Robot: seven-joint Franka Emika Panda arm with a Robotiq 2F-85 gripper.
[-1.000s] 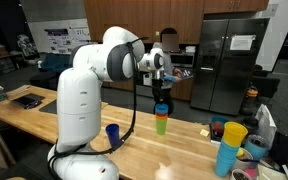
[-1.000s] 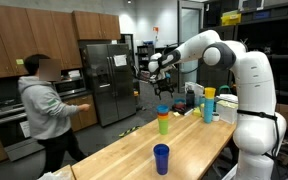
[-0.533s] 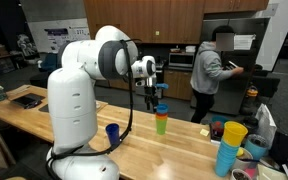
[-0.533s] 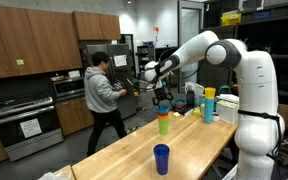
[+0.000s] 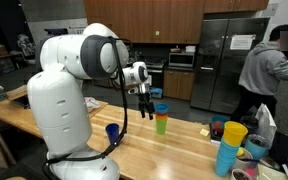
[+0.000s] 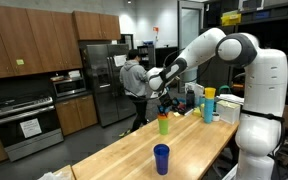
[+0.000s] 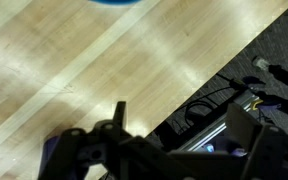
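A stack of cups (image 5: 161, 120), blue over orange over green, stands on the wooden table (image 5: 184, 150) in both exterior views, the stack (image 6: 164, 123) near the far end. My gripper (image 5: 145, 103) hangs just beside the stack's top, fingers pointing down, apart and empty; the gripper (image 6: 164, 100) sits just above the cups from this angle. The wrist view is blurred: a dark finger (image 7: 119, 115) over wood, and a blue cup rim (image 7: 119, 3) at the top edge.
A single dark blue cup (image 5: 112, 133) stands near the robot base, the same cup (image 6: 161, 158) nearer the table's front end. A yellow and blue cup stack (image 5: 229, 146) and clutter sit at one table end. A person (image 6: 136, 78) walks past the refrigerator.
The gripper has come down from above the cup stack and shifted to its side, still open. The person has walked across the background.
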